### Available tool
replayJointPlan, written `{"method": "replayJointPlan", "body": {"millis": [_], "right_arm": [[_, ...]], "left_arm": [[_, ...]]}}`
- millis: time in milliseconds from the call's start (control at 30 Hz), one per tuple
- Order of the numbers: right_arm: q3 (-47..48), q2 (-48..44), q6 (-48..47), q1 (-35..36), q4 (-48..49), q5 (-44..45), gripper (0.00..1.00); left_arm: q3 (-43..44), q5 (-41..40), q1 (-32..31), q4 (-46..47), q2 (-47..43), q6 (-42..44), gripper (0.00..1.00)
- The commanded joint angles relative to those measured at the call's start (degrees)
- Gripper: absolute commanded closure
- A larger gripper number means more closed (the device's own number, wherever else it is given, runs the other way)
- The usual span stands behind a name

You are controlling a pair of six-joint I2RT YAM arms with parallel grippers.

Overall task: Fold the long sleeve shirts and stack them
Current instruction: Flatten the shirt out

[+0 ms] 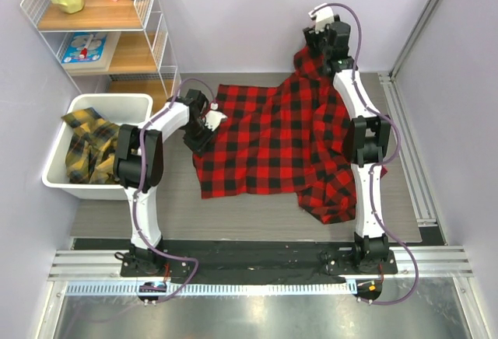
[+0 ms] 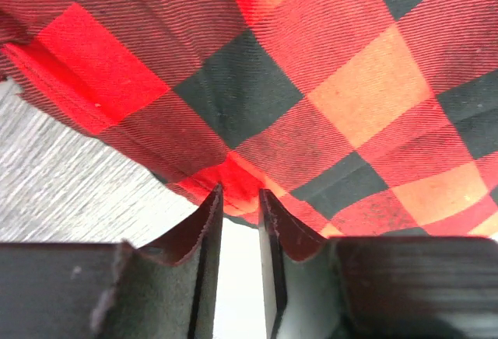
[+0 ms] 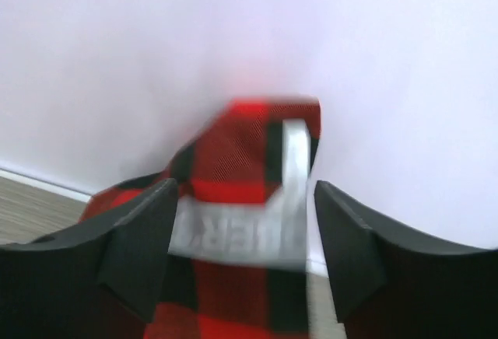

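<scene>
At the left hem of the red-and-black shirt (image 1: 272, 137), the left pincer (image 2: 240, 193) stands slightly open at the cloth's edge; the right pincer (image 3: 245, 191) stands released, spread astride a raised lettered fold.

Soft woven red-and-black shirt (image 1: 264, 137); matt grey table (image 1: 233, 218).

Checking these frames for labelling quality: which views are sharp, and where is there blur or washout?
Top external: sharp, evenly lit, no glare on the red-and-black checked flannel shirt. Left wrist: weave crisp, near tool fingers slightly soft. Right wrist: blurred, the shirt's white lettering smeared, the wall behind washed out.
</scene>
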Motion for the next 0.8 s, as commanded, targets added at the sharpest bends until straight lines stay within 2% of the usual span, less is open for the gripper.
{"method": "replayJointPlan", "body": {"millis": [0, 33, 100, 233, 267, 300, 433, 567, 767], "right_arm": [[0.0, -7.9, -4.5, 2.6, 2.0, -4.1, 0.05], [-1.5, -9.5, -6.4, 2.6, -1.9, -1.8, 0.01], [-9.3, -15.7, -6.8, 0.8, -8.3, 1.1, 0.0], [-21.4, -26.2, -4.4, -4.4, -18.8, -0.3, 0.0], [-23.1, -29.2, -2.5, -5.6, -23.2, -3.1, 0.01], [-25.6, -30.3, -2.2, -7.9, -25.6, -4.7, 0.04], [-29.9, -32.8, -1.9, -10.4, -36.6, -8.4, 0.33], [-34.4, -31.4, -0.9, -10.9, -45.2, -10.6, 0.54], [-46.0, -28.5, -0.7, -11.3, -45.3, -9.1, 0.61]], "left_arm": [[1.2, 0.4, -0.2, 0.6, -1.4, -2.6, 0.71], [1.4, 0.6, -0.2, 0.6, -1.7, -2.8, 0.65], [1.8, 2.1, -0.2, 0.4, -3.0, -3.3, 0.6], [2.4, 5.7, -0.6, -1.2, -5.0, -2.9, 0.56], [2.4, 6.1, -1.1, -1.6, -5.2, -2.5, 0.56], [2.0, 6.3, -1.4, -2.4, -5.6, -1.2, 0.56], [-0.1, 6.2, -3.3, -3.9, -6.0, 2.0, 0.57], [-2.2, 4.6, -5.4, -3.7, -5.8, 3.3, 0.57], [-7.6, 0.2, -6.1, -3.7, -5.5, 4.7, 0.59]]}}
